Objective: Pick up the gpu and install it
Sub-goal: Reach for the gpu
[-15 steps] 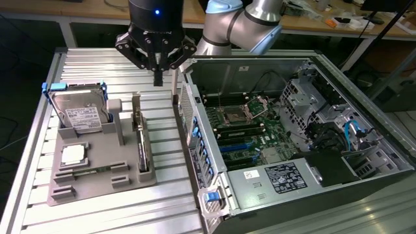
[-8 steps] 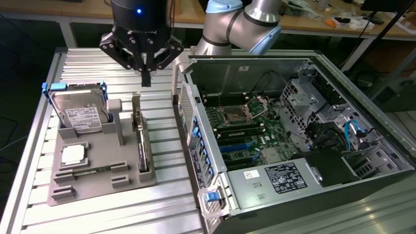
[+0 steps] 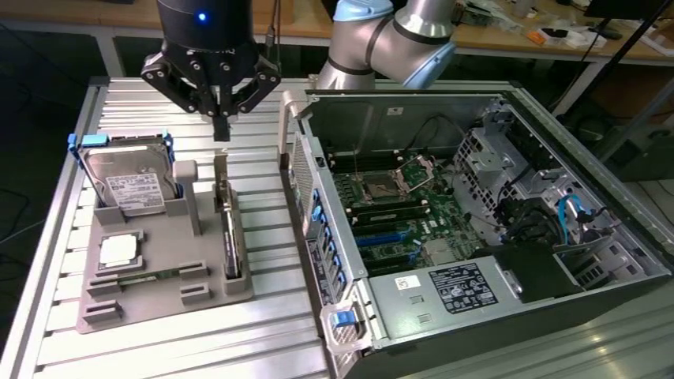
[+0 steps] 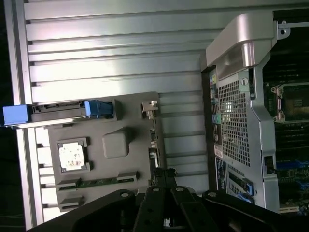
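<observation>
The gpu (image 3: 227, 229) stands on its edge in a slot along the side of the grey holder tray (image 3: 200, 304) nearest the computer case. From the wrist it appears edge-on as a thin dark strip (image 4: 153, 145) with its silvery bracket toward the far end of the tray. My gripper (image 3: 221, 130) hangs above the far end of the card, apart from it. Its black fingers are shut together and hold nothing. In the wrist view the gripper (image 4: 164, 180) lies over the card's near end.
The open computer case (image 3: 316, 237) lies to the exterior view's right of the tray, its motherboard (image 3: 406, 213) exposed. On the tray sit a silver hard drive (image 3: 132, 185) in a blue frame, a square chip (image 3: 119, 250) and a memory stick (image 3: 147, 276). All rest on a ribbed metal table (image 3: 158, 347).
</observation>
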Tool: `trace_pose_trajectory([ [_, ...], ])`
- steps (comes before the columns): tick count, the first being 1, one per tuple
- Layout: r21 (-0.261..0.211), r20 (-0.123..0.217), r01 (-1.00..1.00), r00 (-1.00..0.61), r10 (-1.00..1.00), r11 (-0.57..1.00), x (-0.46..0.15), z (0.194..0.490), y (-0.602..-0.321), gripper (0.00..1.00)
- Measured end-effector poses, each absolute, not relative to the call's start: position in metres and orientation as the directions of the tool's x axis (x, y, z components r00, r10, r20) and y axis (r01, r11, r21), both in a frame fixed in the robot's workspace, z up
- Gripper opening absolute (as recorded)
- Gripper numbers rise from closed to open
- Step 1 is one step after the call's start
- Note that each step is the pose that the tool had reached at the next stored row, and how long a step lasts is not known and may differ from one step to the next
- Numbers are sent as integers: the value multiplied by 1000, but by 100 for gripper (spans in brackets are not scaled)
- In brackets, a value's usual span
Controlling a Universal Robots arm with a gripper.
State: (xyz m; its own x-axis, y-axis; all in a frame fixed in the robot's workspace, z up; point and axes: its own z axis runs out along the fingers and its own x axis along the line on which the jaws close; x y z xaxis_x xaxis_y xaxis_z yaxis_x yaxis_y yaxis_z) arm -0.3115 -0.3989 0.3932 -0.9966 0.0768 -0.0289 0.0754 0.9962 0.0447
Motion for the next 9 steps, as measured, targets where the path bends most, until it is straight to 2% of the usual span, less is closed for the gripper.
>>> trace_pose_trajectory([
  [9,45,-29,75,-997,77,996,-325,393,-399,11],
])
